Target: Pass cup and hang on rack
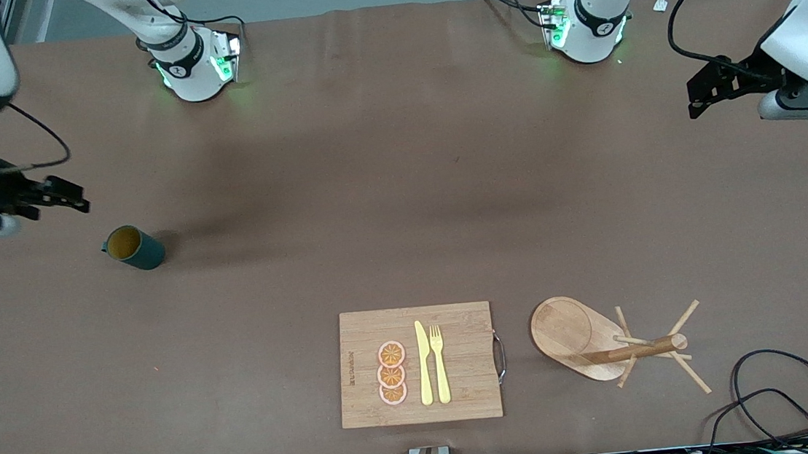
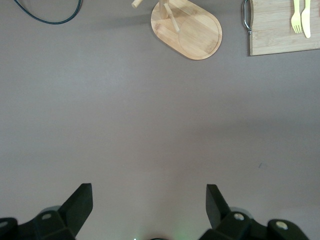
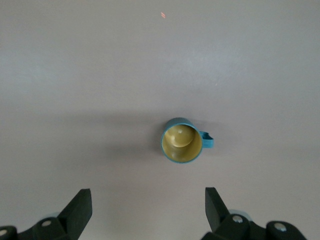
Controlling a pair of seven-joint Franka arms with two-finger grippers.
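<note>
The cup (image 1: 134, 248) stands upright on the brown table toward the right arm's end, dark teal outside and yellow inside. It also shows in the right wrist view (image 3: 182, 140), with its small handle pointing sideways. My right gripper (image 1: 72, 197) is open and empty, up over the table beside the cup and apart from it (image 3: 148, 197). The rack (image 1: 608, 344), a light wooden mug tree with an oval base, stands near the front camera toward the left arm's end and shows in the left wrist view (image 2: 192, 27). My left gripper (image 1: 700, 95) is open and empty, high over bare table (image 2: 149, 192).
A bamboo cutting board (image 1: 463, 397) lies beside the rack, bearing three orange slices (image 1: 392, 373), a yellow knife (image 1: 424, 363) and a yellow fork (image 1: 439, 363). Black cables (image 1: 792, 398) loop at the table's edge near the rack.
</note>
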